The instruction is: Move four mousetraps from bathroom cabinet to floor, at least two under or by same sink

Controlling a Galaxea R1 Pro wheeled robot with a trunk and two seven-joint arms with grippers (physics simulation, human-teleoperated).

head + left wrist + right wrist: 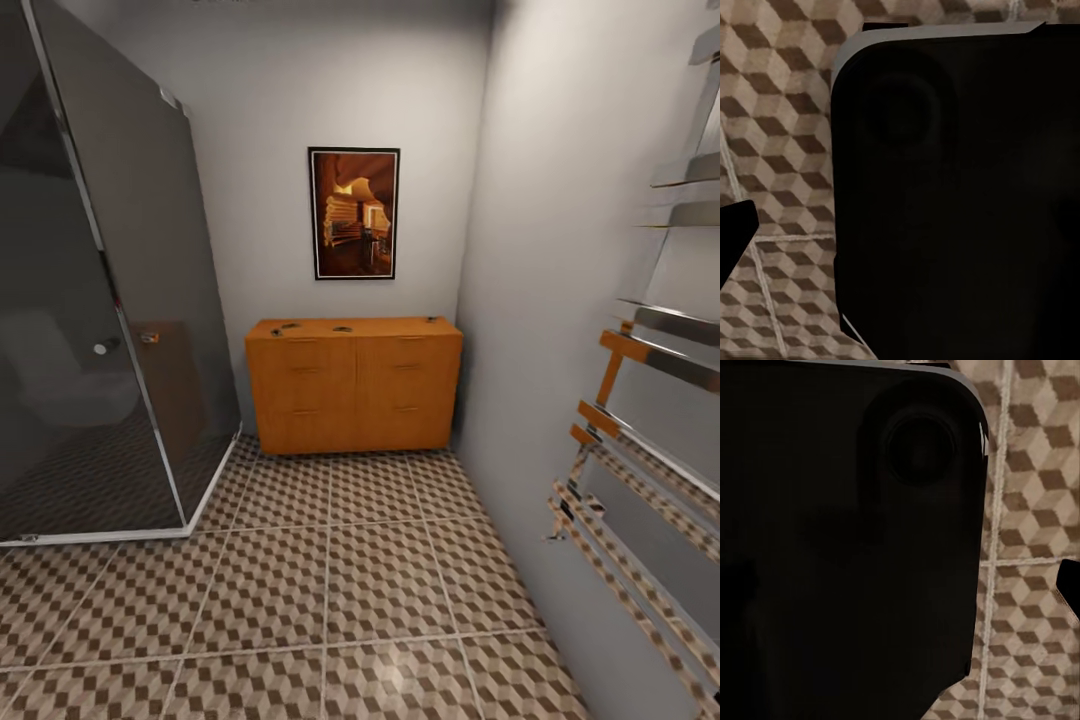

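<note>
Mousetraps (287, 326) are being seen as small dark items lying on the flat top of the cabinet (354, 385) against the far wall, their count being too small to tell. Drawer fronts are being kept shut. Bathroom floor (330, 590) is being shown tiled before it. Neither end effector's opening can be told

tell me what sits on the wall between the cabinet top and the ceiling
In the head view, a framed picture in orange-brown tones hangs on the grey wall above the cabinet; the wall around it is bare.
</note>
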